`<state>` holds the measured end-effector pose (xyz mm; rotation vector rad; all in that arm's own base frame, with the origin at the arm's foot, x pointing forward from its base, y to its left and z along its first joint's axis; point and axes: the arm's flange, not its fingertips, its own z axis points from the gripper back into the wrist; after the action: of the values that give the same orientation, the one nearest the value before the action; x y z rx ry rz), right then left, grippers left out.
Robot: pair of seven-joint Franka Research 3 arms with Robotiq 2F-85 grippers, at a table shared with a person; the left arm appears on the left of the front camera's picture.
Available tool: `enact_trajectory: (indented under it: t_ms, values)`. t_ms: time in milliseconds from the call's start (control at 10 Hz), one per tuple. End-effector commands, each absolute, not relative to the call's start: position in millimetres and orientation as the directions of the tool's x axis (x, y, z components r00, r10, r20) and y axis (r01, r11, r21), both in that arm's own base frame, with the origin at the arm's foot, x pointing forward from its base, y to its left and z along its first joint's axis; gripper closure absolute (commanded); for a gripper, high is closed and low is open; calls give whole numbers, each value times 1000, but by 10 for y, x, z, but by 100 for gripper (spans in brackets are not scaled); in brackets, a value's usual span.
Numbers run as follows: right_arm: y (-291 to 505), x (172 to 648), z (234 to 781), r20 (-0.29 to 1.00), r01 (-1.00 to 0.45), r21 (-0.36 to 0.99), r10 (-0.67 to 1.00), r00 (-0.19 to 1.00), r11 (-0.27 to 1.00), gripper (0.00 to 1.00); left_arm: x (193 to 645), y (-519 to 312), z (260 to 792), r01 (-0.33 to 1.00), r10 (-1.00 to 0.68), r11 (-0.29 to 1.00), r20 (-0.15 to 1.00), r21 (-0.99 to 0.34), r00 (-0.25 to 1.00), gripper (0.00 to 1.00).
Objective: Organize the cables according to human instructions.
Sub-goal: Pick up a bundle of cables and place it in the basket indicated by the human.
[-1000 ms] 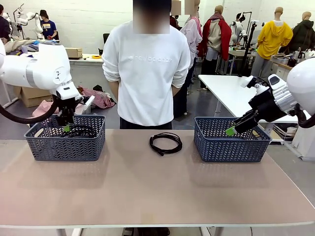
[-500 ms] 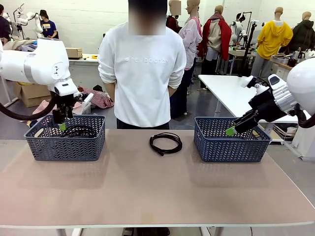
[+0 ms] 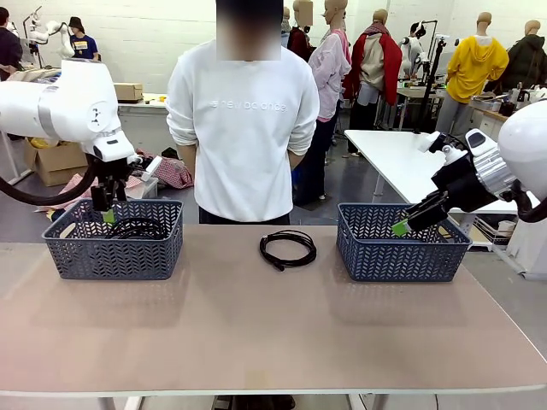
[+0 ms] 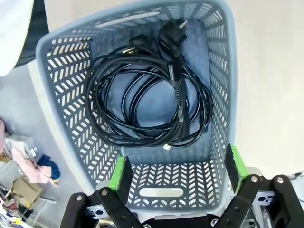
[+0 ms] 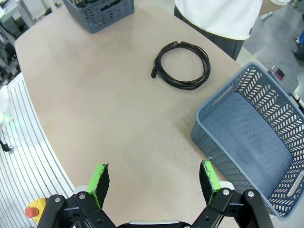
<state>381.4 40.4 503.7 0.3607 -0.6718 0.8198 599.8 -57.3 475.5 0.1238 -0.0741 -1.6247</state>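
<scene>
A thin black cable (image 3: pixel 288 248), wound in a round coil, lies on the table (image 3: pixel 256 325) between two grey-blue lattice baskets, in front of a standing person (image 3: pixel 244 128). The left basket (image 4: pixel 61 95) holds more coiled black cables (image 4: pixel 147 104) with plugs, and the left gripper (image 4: pixel 178 166) hovers above it, jaws released. The right gripper (image 3: pixel 400 227) hangs over the table beside the right basket (image 3: pixel 402 252), jaws spread.

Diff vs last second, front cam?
The left gripper lifted a little, empty and open, above the cables lying in the left basket; the person shifted slightly toward the robot's left. The right gripper, loose cable on the table and right basket: unchanged.
</scene>
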Motion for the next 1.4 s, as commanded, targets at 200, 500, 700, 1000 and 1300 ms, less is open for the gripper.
enact_trajectory:
  t_ms: [200, 500, 700, 1000, 1300]
  values:
    - [384, 3831, 5016, 691, -783, 42, 548, 471, 621, 0, 6007, -560, 4739, 990, -997, -72, -40, 123, -67, 0]
    - [384, 3831, 5016, 691, -783, 42, 548, 471, 621, 0, 5782, -858, 4774, 994, -999, 39, 32, 101, 36, 0]
    - [384, 3831, 5016, 691, -783, 42, 548, 471, 621, 0, 5512, -1051, 4865, 991, -991, 98, 103, 89, 89, 0]
    - [384, 3831, 5016, 691, -783, 42, 548, 471, 621, 0, 5021, -1235, 4982, 994, -988, 90, 130, 68, 81, 0]
    - [384, 3831, 5016, 691, -783, 42, 548, 471, 621, 0, 4506, -1385, 4956, 996, -984, 75, 164, 50, 65, 0]
